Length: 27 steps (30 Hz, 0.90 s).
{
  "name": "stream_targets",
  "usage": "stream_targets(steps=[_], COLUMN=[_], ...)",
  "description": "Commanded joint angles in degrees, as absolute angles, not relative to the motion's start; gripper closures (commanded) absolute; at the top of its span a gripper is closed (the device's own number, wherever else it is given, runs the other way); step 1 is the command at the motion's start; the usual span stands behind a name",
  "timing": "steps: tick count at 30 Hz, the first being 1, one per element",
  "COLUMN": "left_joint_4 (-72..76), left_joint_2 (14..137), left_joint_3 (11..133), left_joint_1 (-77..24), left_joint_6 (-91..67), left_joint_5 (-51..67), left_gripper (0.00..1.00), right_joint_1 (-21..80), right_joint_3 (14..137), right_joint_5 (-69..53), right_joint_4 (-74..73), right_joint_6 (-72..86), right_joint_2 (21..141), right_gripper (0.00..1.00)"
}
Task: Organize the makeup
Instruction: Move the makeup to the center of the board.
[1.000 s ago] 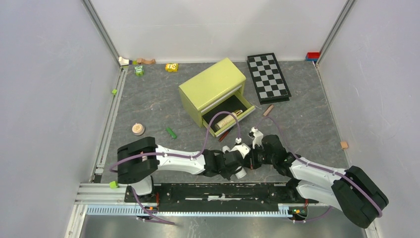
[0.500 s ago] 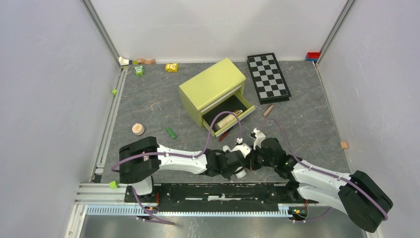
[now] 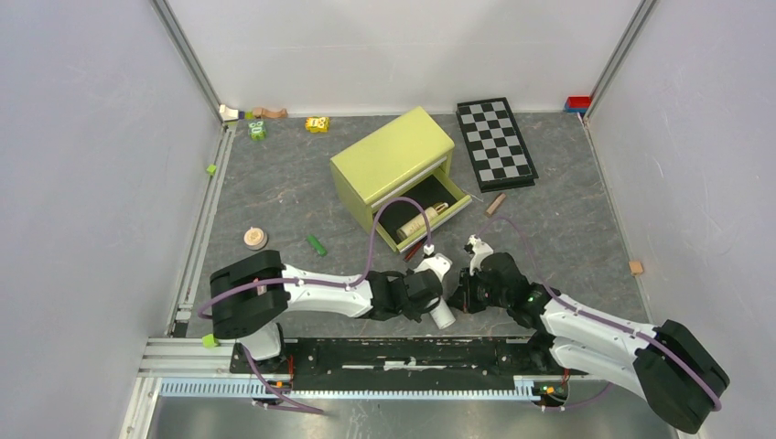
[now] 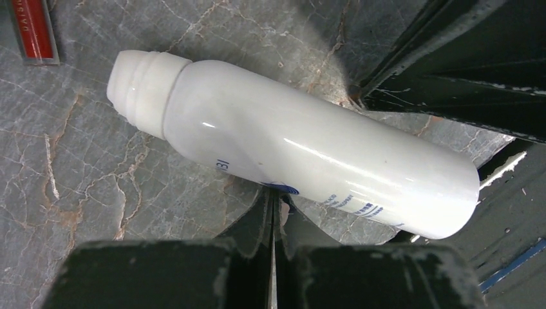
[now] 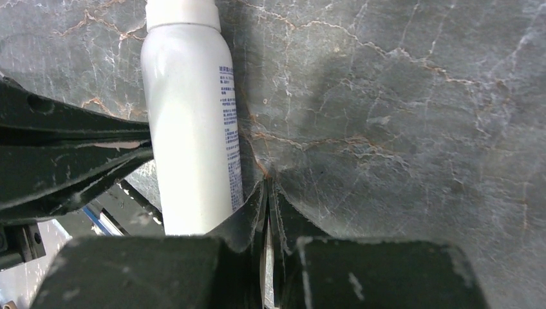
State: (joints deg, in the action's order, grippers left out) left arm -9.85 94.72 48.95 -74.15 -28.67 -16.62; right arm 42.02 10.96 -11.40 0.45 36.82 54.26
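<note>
Meanwhile, the white tube (image 4: 290,141) lies flat by the near edge of the table (image 3: 274,201), between the left gripper (image 4: 273,215) and right gripper (image 5: 267,199), both pinched shut and empty; one should likely open wide and straddle its middle.

From above, the white tube (image 3: 443,315) lies mostly under the two arms meeting over it, only its near end showing. In the left wrist view a red stick (image 4: 32,29) beyond its cap is cut off by the top edge, and the tube's blue print is too small to read.
</note>
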Motion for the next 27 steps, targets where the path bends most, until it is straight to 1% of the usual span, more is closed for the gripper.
stream_targets(steps=[1,7,11,15,19,20,26,27], left_joint_4=[-11.7,-11.5,-11.4,-11.8,-12.2,-12.2,-12.6,-12.6], left_joint_2=[95.4,98.0,99.7,100.8,100.3,100.1,97.9,97.6], left_joint_3=[46.8,49.5,52.0,53.9,53.3,52.9,50.3,50.0], left_joint_1=[-72.9,-72.5,-72.5,-72.4,-72.0,-71.9,-71.3,-71.2], left_joint_6=[-31.2,-29.9,-28.5,-27.2,-27.0,-27.1,-27.4,-27.6], left_joint_5=[-18.6,-18.2,-17.8,-18.0,-18.1,-18.1,-18.3,-18.4], left_gripper=[0.98,0.98,0.98,0.98,0.98,0.98,0.98,0.98], right_joint_1=[42.2,42.2,42.3,42.3,42.3,42.3,42.3,42.3], right_joint_3=[10.6,7.1,5.9,6.4,8.4,8.6,8.1,8.1], right_joint_5=[-7.4,-16.6,-18.4,-17.3,-10.3,-8.6,-1.6,-0.8], right_joint_4=[-9.6,-1.9,-0.4,-1.8,-8.7,-9.7,-13.0,-13.4], right_joint_6=[35.5,38.0,39.3,38.9,38.4,38.9,44.2,44.8], right_joint_2=[52.8,52.1,51.4,50.2,48.6,47.8,41.6,40.6], right_gripper=[0.92,0.92,0.92,0.91,0.87,0.85,0.61,0.59])
